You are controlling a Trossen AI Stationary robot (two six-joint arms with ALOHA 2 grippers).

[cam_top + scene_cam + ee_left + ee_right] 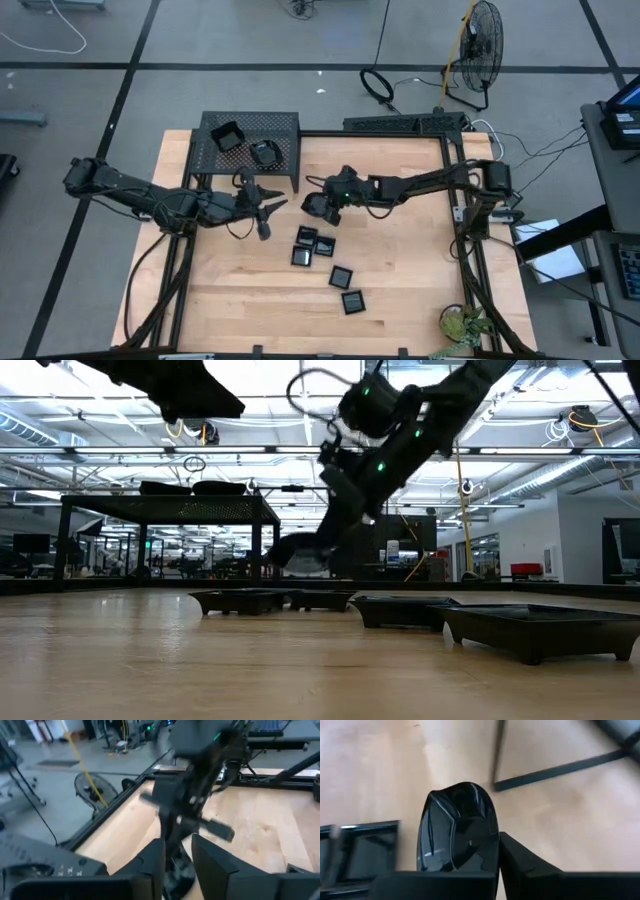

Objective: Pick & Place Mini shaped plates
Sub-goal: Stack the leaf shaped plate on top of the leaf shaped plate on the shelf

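Observation:
My right gripper (316,208) hangs over the table's middle, shut on a glossy black, rounded mini plate (457,830), which also shows in the low view as the plate (300,552). Several square mini plates (324,246) rest flat on the wood just near of it. Two more plates (228,137) sit on top of the black mesh rack (285,125). My left gripper (266,212) is open and empty, just left of the right gripper; in its wrist view the open fingers (210,865) point at the right arm. My right gripper holds the rounded plate by its rim (487,852), pinched between the two fingers. One finger (525,867) lies against the plate's face; the plate hides the other. The plate stands on edge, tilted, and is lifted clear of the table (300,660).
The mesh rack stands on legs at the far left of the table. A black frame (455,190) runs along the far and right edges. A small plant (462,325) sits at the near right corner. Bare wood lies near and left of the plates.

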